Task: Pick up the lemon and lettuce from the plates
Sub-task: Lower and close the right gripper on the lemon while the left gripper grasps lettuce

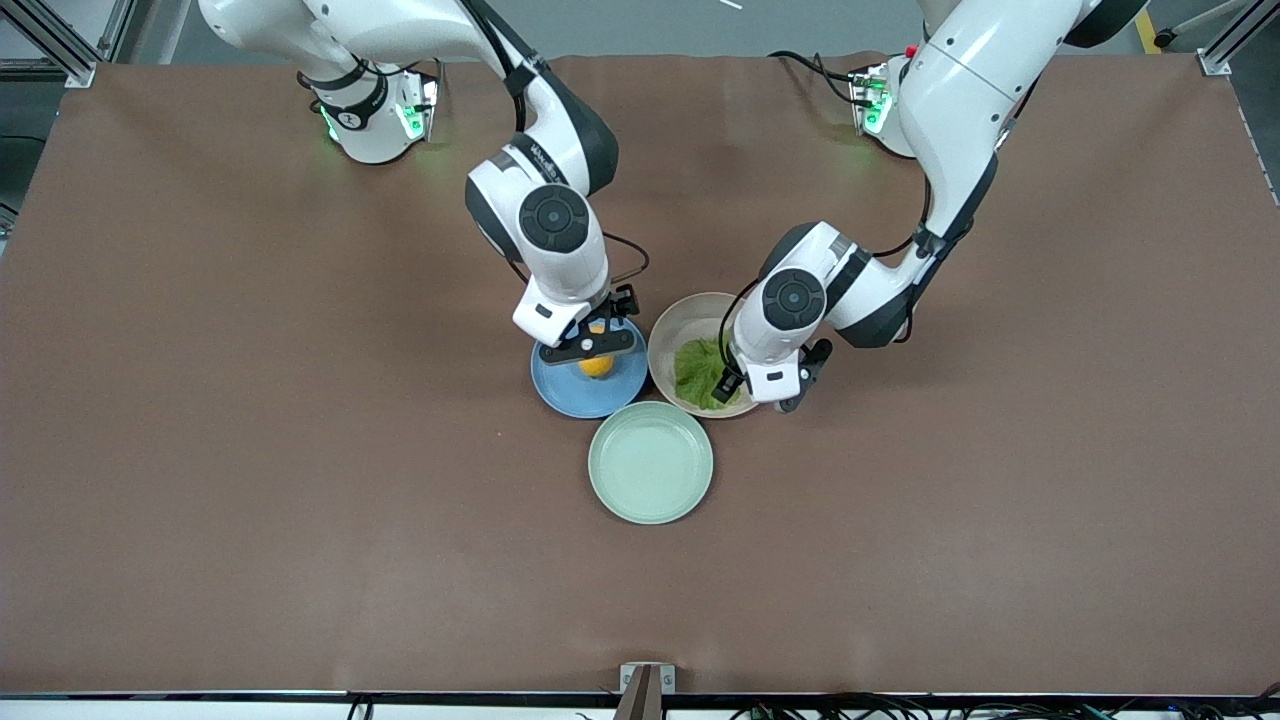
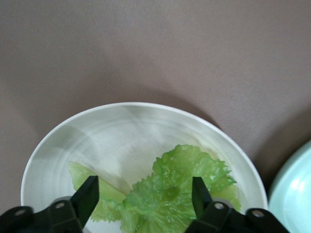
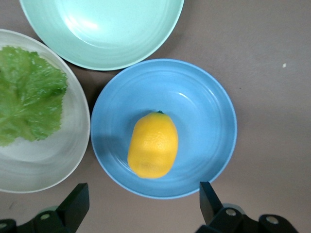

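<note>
The lemon [image 1: 596, 366] lies in the blue plate [image 1: 562, 396]; in the right wrist view the lemon [image 3: 153, 145] sits mid-plate [image 3: 206, 109]. My right gripper [image 1: 592, 348] is open above the lemon, its jaws [image 3: 143, 193] wide over the plate. The lettuce [image 1: 699, 376] lies flat in the beige-pink plate [image 1: 682, 318]. My left gripper [image 1: 750, 392] is open and low over that plate, fingers either side of the lettuce [image 2: 170, 199] on the plate [image 2: 121, 131], midpoint [image 2: 145, 190].
An empty mint green plate [image 1: 650, 462] sits nearer the front camera, touching close to both other plates; it also shows in the right wrist view [image 3: 107, 29] and the left wrist view [image 2: 297, 194]. Brown tabletop [image 1: 300, 500] spreads around the three plates.
</note>
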Tool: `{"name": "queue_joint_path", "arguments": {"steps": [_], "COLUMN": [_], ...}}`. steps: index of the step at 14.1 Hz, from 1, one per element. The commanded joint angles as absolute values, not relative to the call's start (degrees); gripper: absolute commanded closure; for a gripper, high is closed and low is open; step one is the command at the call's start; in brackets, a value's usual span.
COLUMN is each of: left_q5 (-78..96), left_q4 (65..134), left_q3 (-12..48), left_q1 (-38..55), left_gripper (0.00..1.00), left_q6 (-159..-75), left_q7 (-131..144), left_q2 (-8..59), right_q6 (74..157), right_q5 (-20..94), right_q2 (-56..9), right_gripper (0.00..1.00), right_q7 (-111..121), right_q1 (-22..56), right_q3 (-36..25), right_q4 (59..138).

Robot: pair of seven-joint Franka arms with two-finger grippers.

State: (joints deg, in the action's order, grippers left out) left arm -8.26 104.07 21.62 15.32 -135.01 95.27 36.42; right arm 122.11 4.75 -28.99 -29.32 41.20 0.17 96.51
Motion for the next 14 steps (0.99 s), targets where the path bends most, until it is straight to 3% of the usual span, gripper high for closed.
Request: {"name": "queue_joint_path", "arguments": {"steps": [1,7,10,14], "left_q5": [-9.6,-9.7,-9.8,-13.1], "left_q4": [103.5,103.4,102.9,102.4], "left_q3": [21.5,21.4,21.3,21.2], "left_q1": [16.3,16.8,16.1,14.3], "left_gripper": [0.31,0.85,0.99,1.00], "left_q6": [-135.4,-135.4,-134.7,-129.6], "left_q7": [97.7,98.4,97.9,95.3], "left_q2": [36.8,37.3,35.7,29.4], "right_q6": [124.5,128.0,129.1,130.5], "right_q5": [5.8,5.9,5.9,6.0], "right_q2": [-30.4,-34.5,-35.9,-37.0], "right_gripper": [0.00,0.00,0.00,0.04], "right_q7": [-30.5,-33.8,-33.9,-34.0], "right_q1": [41.0,41.0,40.7,40.4], "right_q3": [0.0,-0.1,-0.1,-0.1], "right_q4": [97.4,97.4,97.3,97.3]}}
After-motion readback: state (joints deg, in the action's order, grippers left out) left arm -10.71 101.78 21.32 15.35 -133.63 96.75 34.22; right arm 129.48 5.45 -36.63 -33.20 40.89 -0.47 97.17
